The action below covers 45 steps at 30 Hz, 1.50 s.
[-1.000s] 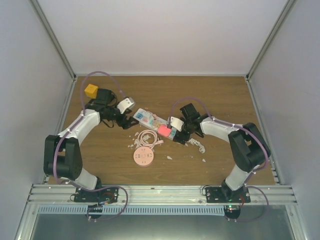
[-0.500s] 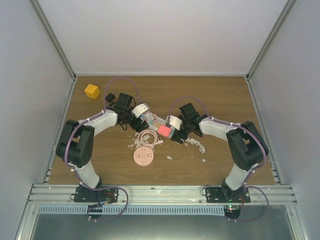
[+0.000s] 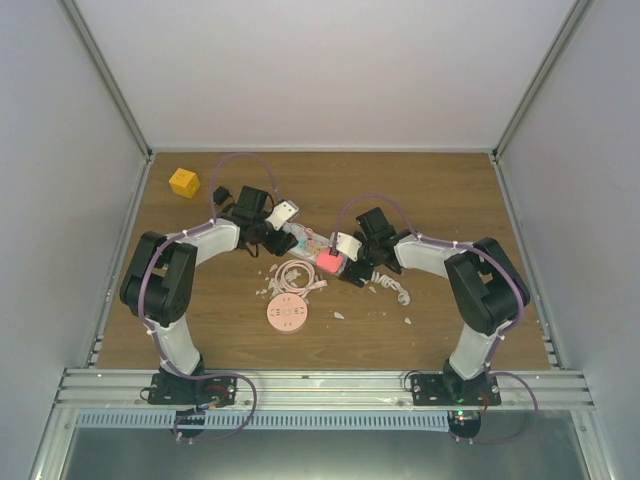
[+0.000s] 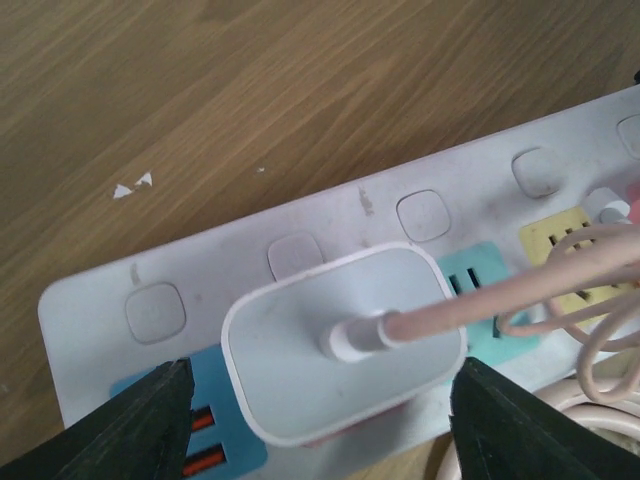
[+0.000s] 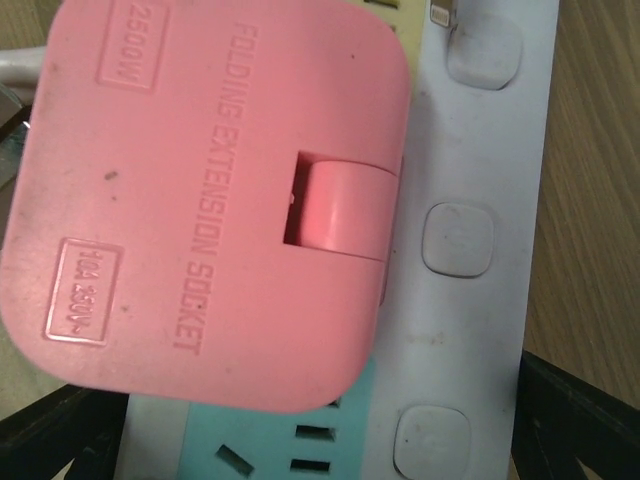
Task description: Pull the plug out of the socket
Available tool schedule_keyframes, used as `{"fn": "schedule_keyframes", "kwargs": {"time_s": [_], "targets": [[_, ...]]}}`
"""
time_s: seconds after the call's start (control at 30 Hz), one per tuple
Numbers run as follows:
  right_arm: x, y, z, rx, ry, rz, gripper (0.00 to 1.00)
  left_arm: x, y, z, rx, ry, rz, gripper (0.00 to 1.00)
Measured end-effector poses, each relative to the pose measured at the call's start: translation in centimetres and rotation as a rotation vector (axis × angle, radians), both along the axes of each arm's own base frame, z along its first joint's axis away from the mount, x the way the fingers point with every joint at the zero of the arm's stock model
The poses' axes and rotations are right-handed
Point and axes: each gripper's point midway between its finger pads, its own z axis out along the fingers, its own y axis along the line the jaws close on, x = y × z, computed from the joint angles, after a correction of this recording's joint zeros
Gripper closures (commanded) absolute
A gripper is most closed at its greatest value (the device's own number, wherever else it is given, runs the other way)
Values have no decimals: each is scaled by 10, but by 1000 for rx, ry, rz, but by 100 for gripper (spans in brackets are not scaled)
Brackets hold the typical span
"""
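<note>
The white plug (image 4: 330, 330) sits seated near one end of the power strip (image 4: 200, 270), which lies flat on the table (image 4: 200, 80). The left tool (image 4: 322, 425) hangs directly over it, jaws wide, one finger off each end of the plug with a gap on both sides, so they would close along the strip's long axis. The right tool (image 5: 320, 430), also wide, straddles the strip crosswise around the pink adapter (image 5: 200, 200); the left arm looks the one to pull, straight off the strip's face.
</note>
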Motion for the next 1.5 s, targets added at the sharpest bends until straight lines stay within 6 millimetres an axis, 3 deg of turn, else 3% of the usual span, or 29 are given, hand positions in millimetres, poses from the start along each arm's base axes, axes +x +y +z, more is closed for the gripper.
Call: {"fn": "schedule_keyframes", "kwargs": {"time_s": [0.23,0.5,0.9,1.5], "targets": [[2,0,0,4,-11,-4,13,5,-3,1,-27,-3,22,47],[5,0,1,4,-19,-11,28,4,-5,2,-40,2,21,59],[5,0,-1,9,-5,-32,49,6,-10,1,55,-77,23,63],[6,7,-1,25,1,-2,59,3,3,6,-117,47,53,66]]}}
